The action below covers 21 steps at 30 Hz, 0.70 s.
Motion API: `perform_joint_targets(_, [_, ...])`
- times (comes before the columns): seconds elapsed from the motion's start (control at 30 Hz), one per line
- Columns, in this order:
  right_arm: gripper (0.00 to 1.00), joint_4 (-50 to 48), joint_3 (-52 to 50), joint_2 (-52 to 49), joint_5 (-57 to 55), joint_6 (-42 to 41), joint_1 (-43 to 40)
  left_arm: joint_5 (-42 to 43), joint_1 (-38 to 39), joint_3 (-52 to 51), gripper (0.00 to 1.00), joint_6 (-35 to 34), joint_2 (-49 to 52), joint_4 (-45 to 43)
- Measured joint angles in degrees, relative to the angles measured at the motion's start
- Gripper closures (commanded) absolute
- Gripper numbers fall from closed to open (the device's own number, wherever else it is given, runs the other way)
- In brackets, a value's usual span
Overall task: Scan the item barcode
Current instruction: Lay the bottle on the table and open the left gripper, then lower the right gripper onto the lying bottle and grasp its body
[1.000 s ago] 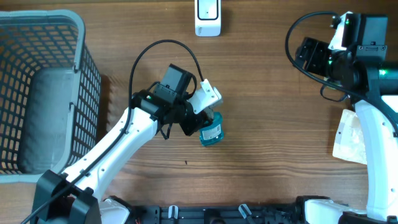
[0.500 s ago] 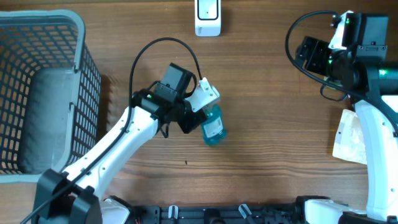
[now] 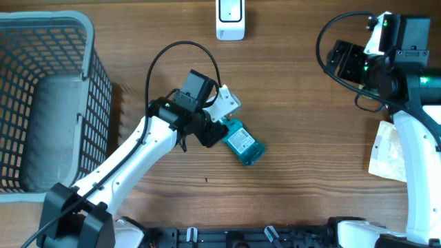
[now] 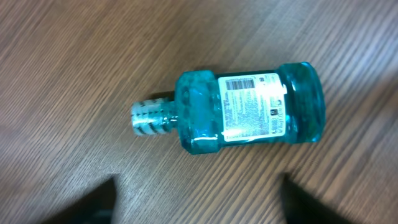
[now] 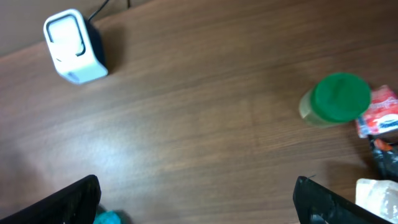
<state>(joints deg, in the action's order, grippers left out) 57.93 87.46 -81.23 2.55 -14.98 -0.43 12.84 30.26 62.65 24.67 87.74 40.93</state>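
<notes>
One bottle (image 4: 199, 112), just released, lies label-up on the desk (image 3: 310, 172), my left pincer (image 3: 222, 122) wide; scan pending.

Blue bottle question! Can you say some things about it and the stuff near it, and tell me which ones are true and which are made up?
1. The blue bottle lies on its side on the table. True.
2. The left gripper is squeezing the bottle. False: its fingers are spread wide and the bottle lies free, beyond them.
3. The bottle's barcode faces up. True.
4. The white scanner sits inside the basket. False: it stands on the table at the far edge, well away from the basket.
5. The round lid in the right wrist view is red. False: it is green.
</notes>
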Motion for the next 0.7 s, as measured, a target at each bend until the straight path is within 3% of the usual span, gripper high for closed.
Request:
perform_joint_targets(0.2, [0.00,6.9,0.0,-4.6,6.3,7.8,0.4,-5.9,0.0,1.7,0.00,-9.2,-1.5,0.0])
perform_joint_targets(0.43, [0.00,8.6,0.0,-11.0,15.1,17.7,5.0,-16.7,0.0,4.3,0.00,-23.4,-9.8,-0.6])
perform_joint_targets(0.7, [0.00,4.4,-5.0,-10.8,16.0,19.1,15.0,-29.9,0.0,4.5,0.00,-37.4,-18.2,0.0])
